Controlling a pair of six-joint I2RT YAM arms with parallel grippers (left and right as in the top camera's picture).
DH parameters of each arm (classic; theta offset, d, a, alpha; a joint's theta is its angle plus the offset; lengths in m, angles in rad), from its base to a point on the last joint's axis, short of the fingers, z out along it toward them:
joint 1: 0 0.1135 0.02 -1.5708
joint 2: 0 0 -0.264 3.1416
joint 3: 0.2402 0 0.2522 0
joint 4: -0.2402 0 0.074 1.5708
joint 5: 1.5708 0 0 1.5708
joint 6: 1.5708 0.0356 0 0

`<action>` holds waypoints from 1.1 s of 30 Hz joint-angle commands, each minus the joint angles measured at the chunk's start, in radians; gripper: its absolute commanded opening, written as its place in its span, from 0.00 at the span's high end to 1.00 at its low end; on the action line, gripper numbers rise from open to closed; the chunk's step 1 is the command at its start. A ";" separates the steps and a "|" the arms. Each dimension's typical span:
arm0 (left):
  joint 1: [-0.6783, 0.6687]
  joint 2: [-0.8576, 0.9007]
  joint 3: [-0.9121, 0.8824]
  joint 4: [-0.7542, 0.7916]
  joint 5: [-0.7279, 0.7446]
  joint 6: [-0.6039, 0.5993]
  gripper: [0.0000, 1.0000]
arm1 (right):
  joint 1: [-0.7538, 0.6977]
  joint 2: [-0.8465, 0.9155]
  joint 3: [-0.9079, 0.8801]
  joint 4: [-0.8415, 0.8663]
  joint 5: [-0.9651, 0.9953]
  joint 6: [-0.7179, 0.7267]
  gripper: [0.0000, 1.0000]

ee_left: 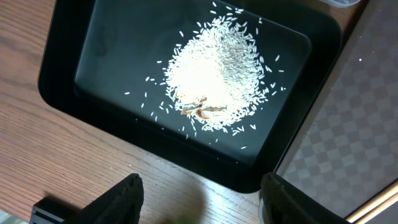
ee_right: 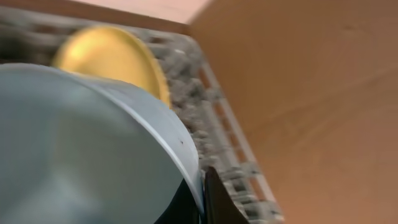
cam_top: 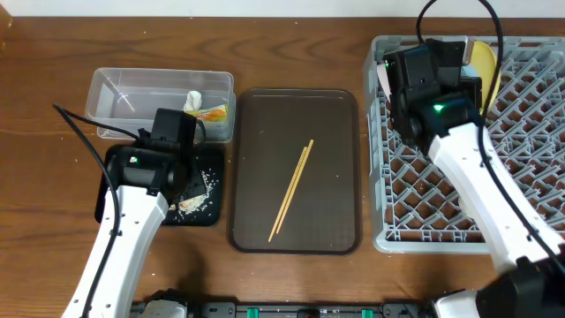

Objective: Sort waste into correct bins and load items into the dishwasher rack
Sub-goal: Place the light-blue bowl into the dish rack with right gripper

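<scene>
My right gripper [ee_right: 202, 202] is clamped on the rim of the pale blue dish [ee_right: 81, 149] over the rack [ee_right: 214, 118], with the yellow plate [ee_right: 109, 56] just beyond my fingers, so I'd lower it slowly, upright, into a free slot beside that plate before letting go.

No readable text or labels anywhere

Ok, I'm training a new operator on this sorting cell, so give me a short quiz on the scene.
1. True or false: the chopsticks lie in the dishwasher rack.
2. What lies in the black tray? A rice, B noodles, C peels.
3. Which claw is open and empty?
Key: 1 false, they lie on the brown tray. 2 A. 3 the left claw; the right claw pinches a grey dish.
</scene>
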 commanded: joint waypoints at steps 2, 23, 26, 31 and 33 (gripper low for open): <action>0.005 0.006 -0.003 -0.003 -0.015 -0.014 0.36 | -0.024 0.082 0.012 -0.035 0.193 -0.021 0.99; 0.005 0.006 -0.003 -0.002 -0.011 -0.014 0.36 | 0.007 0.261 0.012 -0.183 0.025 0.050 0.99; 0.005 0.006 -0.003 -0.003 -0.011 -0.013 0.36 | 0.025 0.261 0.012 -0.242 -0.040 0.142 0.99; 0.005 0.006 -0.003 -0.003 -0.011 -0.013 0.36 | 0.056 0.261 0.012 -0.317 -0.173 0.258 0.99; 0.005 0.006 -0.003 -0.003 -0.011 -0.013 0.36 | 0.063 0.261 0.012 -0.330 -0.241 0.288 0.99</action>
